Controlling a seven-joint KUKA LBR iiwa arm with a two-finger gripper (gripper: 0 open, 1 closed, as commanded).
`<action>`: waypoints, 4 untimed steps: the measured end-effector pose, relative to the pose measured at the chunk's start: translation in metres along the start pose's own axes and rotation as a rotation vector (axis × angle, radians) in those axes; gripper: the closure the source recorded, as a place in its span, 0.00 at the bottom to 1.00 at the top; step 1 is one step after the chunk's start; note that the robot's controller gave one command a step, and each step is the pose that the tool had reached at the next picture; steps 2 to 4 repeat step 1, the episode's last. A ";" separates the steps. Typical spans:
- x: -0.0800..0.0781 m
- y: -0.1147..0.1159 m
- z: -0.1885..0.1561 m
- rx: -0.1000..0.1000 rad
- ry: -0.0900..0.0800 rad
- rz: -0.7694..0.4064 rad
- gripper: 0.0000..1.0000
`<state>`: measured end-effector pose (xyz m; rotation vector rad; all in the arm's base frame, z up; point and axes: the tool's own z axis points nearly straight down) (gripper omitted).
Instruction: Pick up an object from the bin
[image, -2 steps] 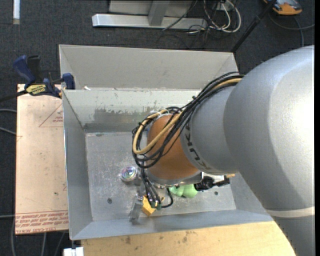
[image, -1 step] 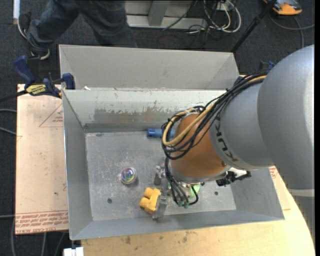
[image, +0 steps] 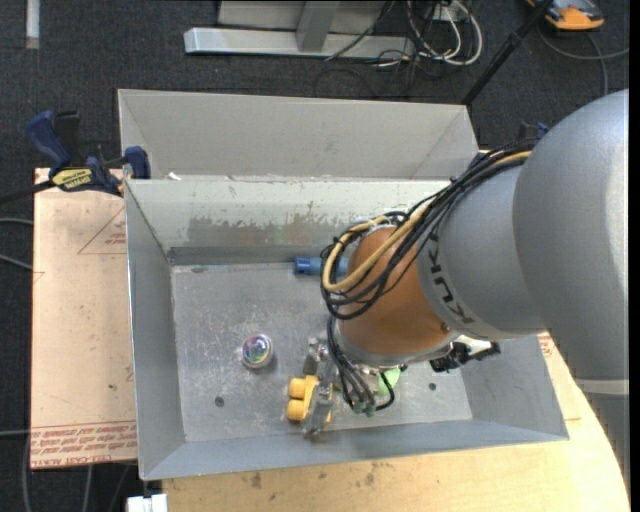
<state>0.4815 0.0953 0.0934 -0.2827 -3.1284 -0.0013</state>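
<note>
The hand (image: 320, 405) hung just right of a yellow block (image: 297, 398); whether it was open or closed could not be told. A shiny disc (image: 257, 350) lay beyond the block, leftward.

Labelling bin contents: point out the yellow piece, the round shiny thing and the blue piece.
yellow piece (image: 297, 398), camera view, its middle.
round shiny thing (image: 257, 350), camera view, its top.
blue piece (image: 306, 265), camera view, its visible end.

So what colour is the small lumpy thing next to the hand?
Yellow. The small lumpy yellow piece shows best in the camera view, near the bin's front wall.
</note>
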 end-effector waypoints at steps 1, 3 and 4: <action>-0.022 -0.002 -0.114 -0.003 -0.010 -0.035 1.00; -0.022 -0.002 -0.114 -0.003 -0.010 -0.035 1.00; -0.022 -0.002 -0.114 -0.003 -0.010 -0.035 1.00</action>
